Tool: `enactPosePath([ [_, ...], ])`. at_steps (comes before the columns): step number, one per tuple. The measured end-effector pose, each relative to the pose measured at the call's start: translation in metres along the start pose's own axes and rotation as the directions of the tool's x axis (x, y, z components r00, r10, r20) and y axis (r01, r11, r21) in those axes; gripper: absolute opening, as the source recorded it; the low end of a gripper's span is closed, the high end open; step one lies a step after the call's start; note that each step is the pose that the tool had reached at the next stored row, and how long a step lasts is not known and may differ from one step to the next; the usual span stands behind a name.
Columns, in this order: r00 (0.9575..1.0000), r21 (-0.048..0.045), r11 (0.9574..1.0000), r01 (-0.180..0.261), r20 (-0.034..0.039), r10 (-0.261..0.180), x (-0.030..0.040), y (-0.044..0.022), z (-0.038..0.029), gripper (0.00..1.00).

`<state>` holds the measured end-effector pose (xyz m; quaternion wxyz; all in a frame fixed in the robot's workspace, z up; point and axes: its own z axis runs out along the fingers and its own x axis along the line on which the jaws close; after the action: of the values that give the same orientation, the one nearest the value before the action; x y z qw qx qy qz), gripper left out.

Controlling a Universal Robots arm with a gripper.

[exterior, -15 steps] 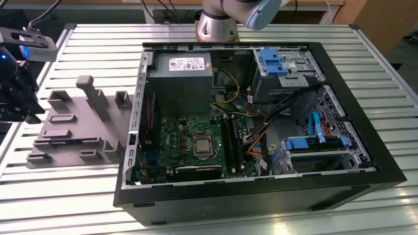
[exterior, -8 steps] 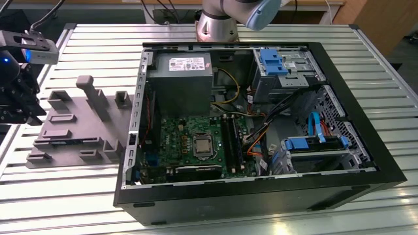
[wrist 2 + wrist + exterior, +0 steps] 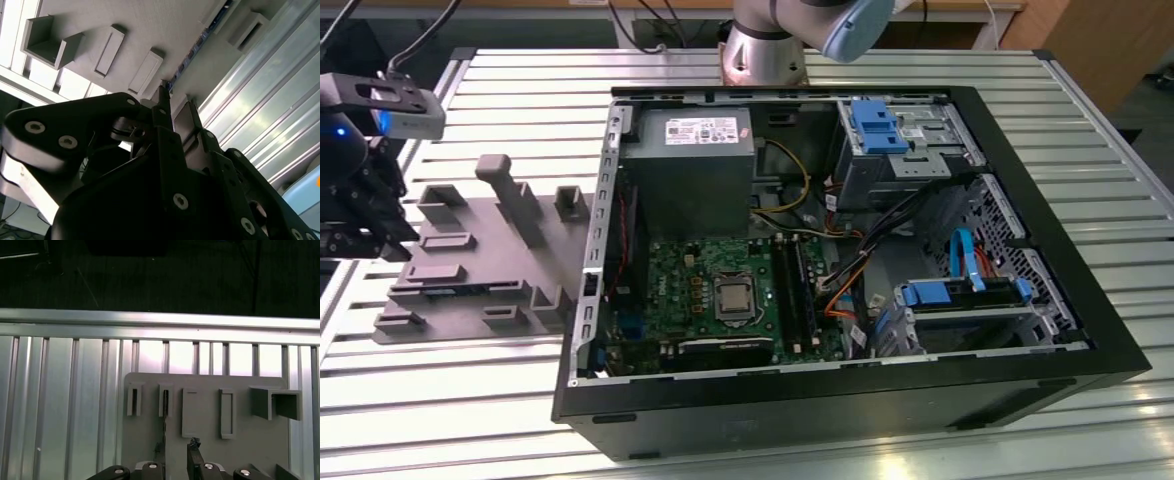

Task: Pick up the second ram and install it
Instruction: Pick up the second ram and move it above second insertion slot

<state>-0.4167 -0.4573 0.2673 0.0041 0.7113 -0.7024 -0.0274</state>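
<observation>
Here the empty, half-open hand (image 3: 177,455) hangs by the second ram (image 3: 164,410) in a grey holder (image 3: 245,440).

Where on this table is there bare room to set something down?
Bare slats lie between the grey fixture tray and the table's near edge, and more beyond the tray toward the far edge. A narrow strip runs along the computer case on the exterior view's right. Crowded inside the case: motherboard and cables.

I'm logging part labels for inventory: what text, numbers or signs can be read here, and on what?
White sticker on the grey metal power supply box: printed, too small to read.
Green motherboard: markings too small to read.
Grey plastic holder plate: no text.
</observation>
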Motion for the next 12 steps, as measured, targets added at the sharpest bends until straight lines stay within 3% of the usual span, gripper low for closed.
enactPosePath([
  [6, 0.9999, 0.0064, 0.9999, -0.009, -0.0057, 0.009, 0.0005, -0.0004, 0.0092, 0.31],
  [12, 0.9999, 0.0105, 0.9999, -0.011, -0.0057, 0.011, 0.0011, -0.0008, 0.019, 0.31],
])
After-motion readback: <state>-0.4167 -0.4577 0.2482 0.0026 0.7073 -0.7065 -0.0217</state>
